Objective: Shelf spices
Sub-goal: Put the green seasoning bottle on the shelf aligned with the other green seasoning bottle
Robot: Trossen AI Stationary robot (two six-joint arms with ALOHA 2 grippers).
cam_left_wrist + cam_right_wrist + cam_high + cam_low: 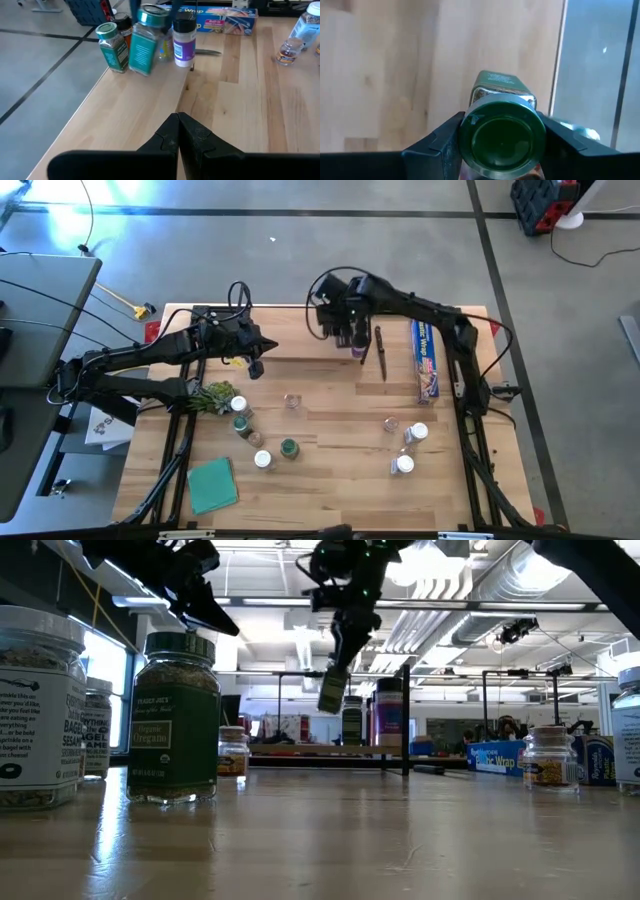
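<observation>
My right gripper [502,142] is shut on a green-lidded spice jar [333,690] and holds it in the air above the shelf [290,340], a light board at the table's far edge. Standing on the shelf are a green jar [112,47] and a white jar with a purple label [184,42]. Several more spice jars stand on the tabletop, among them a green-lidded one [289,448] and a white-lidded one [417,433]. Left of the held jar, my left gripper [262,360] hovers shut with nothing in it, above the shelf's left part. My right gripper pinches the jar at its green lid end [502,135], one finger [442,145] on each side. The fingers come steeply from above. The jar hangs below them, tilted and lifted clear of the shelf, as the low view shows.
A long blue wrap box [425,360] lies at the far right beside the shelf's black wire upright [380,355]. A green leafy bunch [210,395] and a teal cloth [212,483] lie on the table's left side. Bare wood shows in the table's middle.
</observation>
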